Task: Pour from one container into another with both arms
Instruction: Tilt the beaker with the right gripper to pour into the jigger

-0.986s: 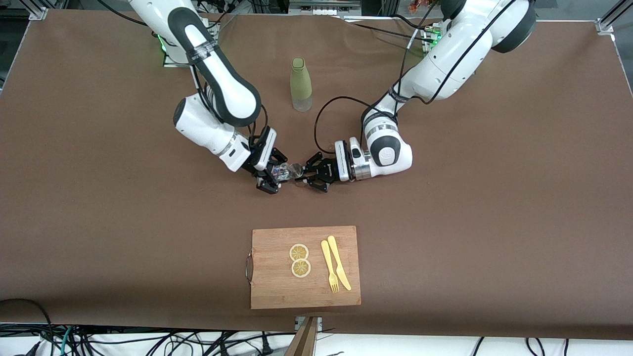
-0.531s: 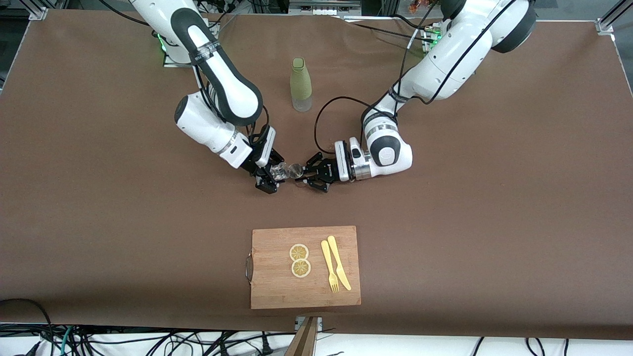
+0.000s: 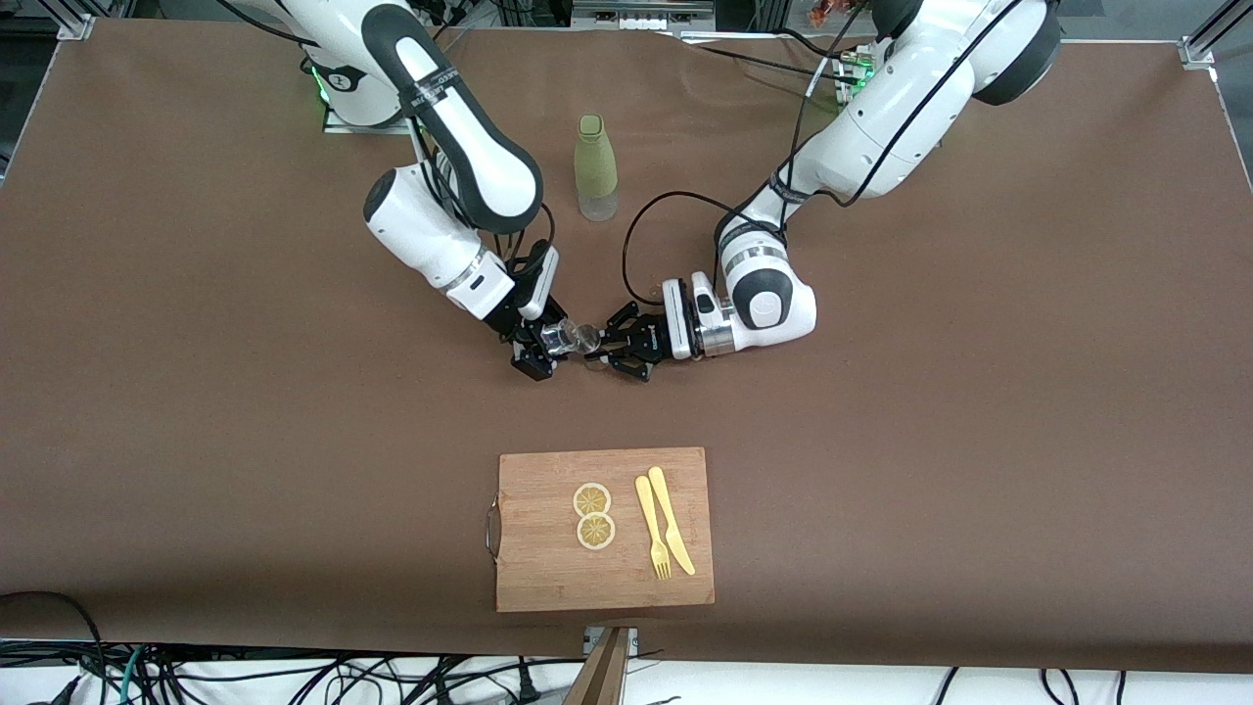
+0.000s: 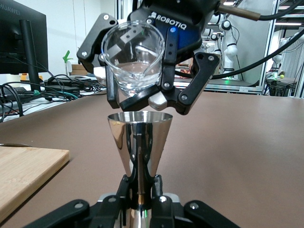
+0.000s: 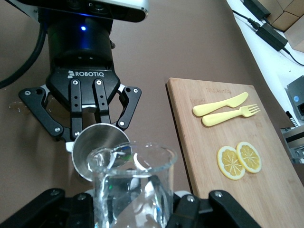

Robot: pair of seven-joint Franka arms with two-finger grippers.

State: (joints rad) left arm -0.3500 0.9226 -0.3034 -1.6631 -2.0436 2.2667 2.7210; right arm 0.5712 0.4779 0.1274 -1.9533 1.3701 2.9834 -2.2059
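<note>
Over the middle of the table the two grippers meet. My right gripper [image 3: 544, 350] is shut on a clear glass cup [image 3: 558, 338], which is tipped so its lip hangs over a steel cone-shaped jigger [image 3: 587, 340]. My left gripper [image 3: 614, 346] is shut on the jigger's narrow waist and holds it upright. In the left wrist view the glass cup [image 4: 134, 61] faces me mouth-first above the jigger [image 4: 140, 140], with my left gripper [image 4: 141, 185] clamped below it. In the right wrist view the glass cup [image 5: 133, 185] sits in my right gripper [image 5: 133, 211], above the jigger's open mouth [image 5: 99, 151].
A green bottle [image 3: 596, 166] stands on the table between the arms' bases. Nearer the front camera lies a wooden cutting board [image 3: 548, 578] carrying two lemon slices [image 3: 593, 514] and a yellow fork and knife [image 3: 664, 524]. Brown cloth covers the table.
The right arm's forearm has swung toward the left arm's end of the table, and its wrist has turned, tipping the glass cup further over the jigger. The left arm has stayed still.
</note>
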